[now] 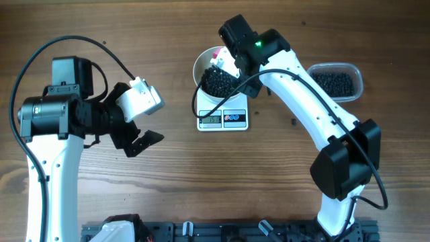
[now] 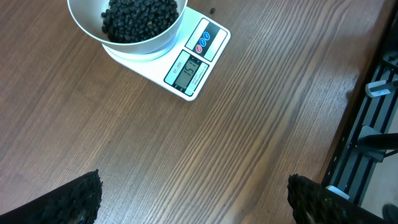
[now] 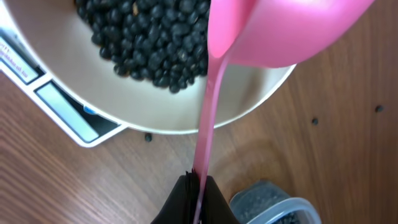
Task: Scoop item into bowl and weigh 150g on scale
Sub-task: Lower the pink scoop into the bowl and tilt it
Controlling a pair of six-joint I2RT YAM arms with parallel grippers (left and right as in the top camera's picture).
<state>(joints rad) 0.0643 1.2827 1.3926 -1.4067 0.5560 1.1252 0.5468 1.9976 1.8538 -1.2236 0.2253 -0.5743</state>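
Pink scoop [image 3: 280,31] clamped by its handle in my right end effector [image 3: 198,186] hangs just ahead of it over the white bowl [image 3: 155,112] of black beads [image 3: 149,43] on the scale [image 2: 214,46], so I should trickle slowly, watching the display [image 2: 188,70]; my left end effector [image 1: 142,142] idles, jaws apart.

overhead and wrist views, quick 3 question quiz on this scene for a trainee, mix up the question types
1. True or false: the pink plastic scoop is held by the left end effector.
2. Pick one: the round white bowl of tiny black beads is A) standing on the small white digital scale, B) gripped by the left end effector, C) tipped on its side.
3. In one word, how do the left end effector's jaws stand?

Key: 1 false, the right end effector is shut on the scoop's handle. 2 A. 3 open.
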